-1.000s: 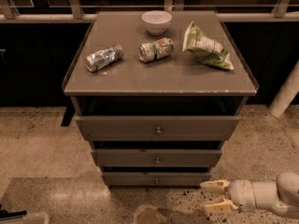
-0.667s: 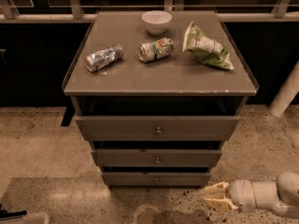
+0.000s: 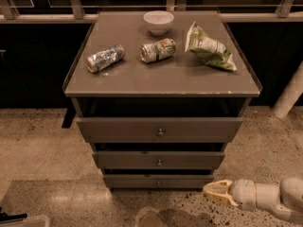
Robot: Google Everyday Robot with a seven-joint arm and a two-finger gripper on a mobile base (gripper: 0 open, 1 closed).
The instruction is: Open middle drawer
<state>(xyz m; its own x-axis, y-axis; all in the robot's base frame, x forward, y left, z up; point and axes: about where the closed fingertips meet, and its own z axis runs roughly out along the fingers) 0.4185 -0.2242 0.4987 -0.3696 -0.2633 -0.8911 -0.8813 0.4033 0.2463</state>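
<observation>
The cabinet has three grey-brown drawers stacked one above the other. The middle drawer (image 3: pixel 189 160) is the mid-sized front, with a small round metal knob (image 3: pixel 159 163) at its centre. My gripper (image 3: pixel 207 189) comes in from the lower right, low above the floor. It is below and to the right of the middle drawer, beside the right end of the bottom drawer (image 3: pixel 137 181). Its cream fingers (image 3: pixel 218 193) are pressed together, shut on nothing, and point left. It touches no knob.
The widest top drawer (image 3: pixel 118 129) sits above the middle one. On the cabinet top (image 3: pixel 161 77) lie two crushed cans (image 3: pixel 105 58) (image 3: pixel 157 50), a white bowl (image 3: pixel 158 21) and a green chip bag (image 3: pixel 210 46). A white post (image 3: pixel 289 98) stands at the right.
The gripper's fingers were spread apart a second ago and have closed together. The arm has stayed at about the same spot at the lower right.
</observation>
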